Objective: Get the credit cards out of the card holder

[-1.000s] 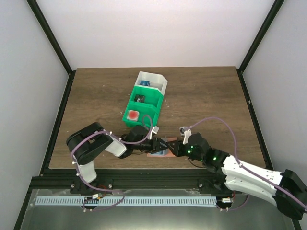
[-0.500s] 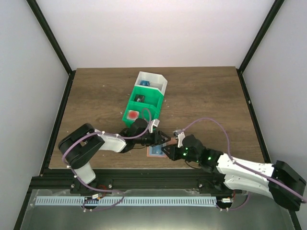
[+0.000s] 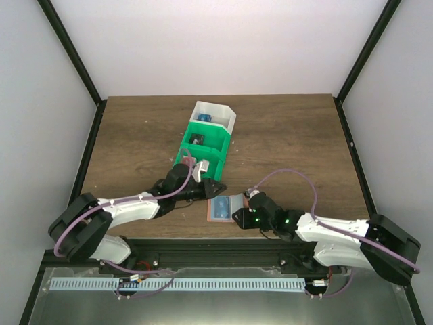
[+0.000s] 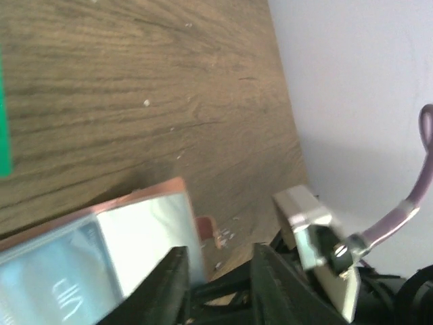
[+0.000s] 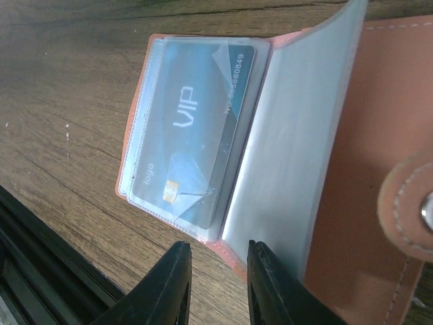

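The card holder (image 3: 223, 206) lies open on the bench (image 3: 291, 135), low centre from above, with a pale blue credit card (image 5: 189, 122) sleeved inside. The left gripper (image 4: 218, 254) stands apart at its corner. Whether the right gripper (image 5: 216, 247) pinches the rim I cannot tell. Best to pin the rim and slide the card along its sleeve.

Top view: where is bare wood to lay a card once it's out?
Free: the wide patch between the bin and the right edge of the table, and the wood left of the bin out to the left edge. Crowded: near middle, where the left gripper, the right gripper and the open card holder meet just below the bin.
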Controlling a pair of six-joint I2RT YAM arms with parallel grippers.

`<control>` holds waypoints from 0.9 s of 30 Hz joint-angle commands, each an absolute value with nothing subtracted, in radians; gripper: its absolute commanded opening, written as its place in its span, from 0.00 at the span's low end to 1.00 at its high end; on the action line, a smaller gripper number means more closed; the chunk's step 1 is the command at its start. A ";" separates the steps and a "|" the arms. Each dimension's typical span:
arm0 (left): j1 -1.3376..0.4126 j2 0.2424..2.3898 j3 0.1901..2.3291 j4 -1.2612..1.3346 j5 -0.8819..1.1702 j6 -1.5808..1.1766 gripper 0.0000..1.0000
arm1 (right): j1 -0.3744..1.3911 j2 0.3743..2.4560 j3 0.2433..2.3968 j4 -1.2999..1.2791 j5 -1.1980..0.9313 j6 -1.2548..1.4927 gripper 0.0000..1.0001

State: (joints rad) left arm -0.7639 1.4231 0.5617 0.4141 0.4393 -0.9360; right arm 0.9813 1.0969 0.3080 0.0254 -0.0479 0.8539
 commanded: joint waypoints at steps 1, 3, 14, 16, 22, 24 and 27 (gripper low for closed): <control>-0.767 1.379 0.443 0.384 0.424 -0.929 0.19 | 0.987 1.103 0.332 0.052 -0.033 0.870 0.25; -0.771 1.357 0.391 0.399 0.407 -0.931 0.10 | 0.981 1.110 0.332 0.092 -0.057 0.868 0.25; -0.780 1.471 0.330 0.472 0.413 -0.907 0.00 | 0.856 1.240 0.351 0.216 -0.177 0.861 0.27; -0.781 1.488 0.326 0.480 0.409 -0.905 0.00 | 0.853 1.258 0.353 0.229 -0.188 0.863 0.28; -0.781 1.522 0.326 0.491 0.410 -0.901 0.00 | 0.844 1.308 0.342 0.283 -0.199 0.872 0.27; -0.781 1.525 0.325 0.485 0.403 -0.895 0.00 | 0.841 1.325 0.342 0.303 -0.202 0.872 0.26; -0.782 1.519 0.330 0.468 0.396 -0.890 0.00 | 0.837 1.347 0.341 0.334 -0.223 0.873 0.26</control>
State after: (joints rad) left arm -0.7773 1.5177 0.3317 0.4679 0.4107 -0.9127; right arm 0.8478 1.3205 0.3191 0.2680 -0.2005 0.8700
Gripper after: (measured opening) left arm 0.013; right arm 0.264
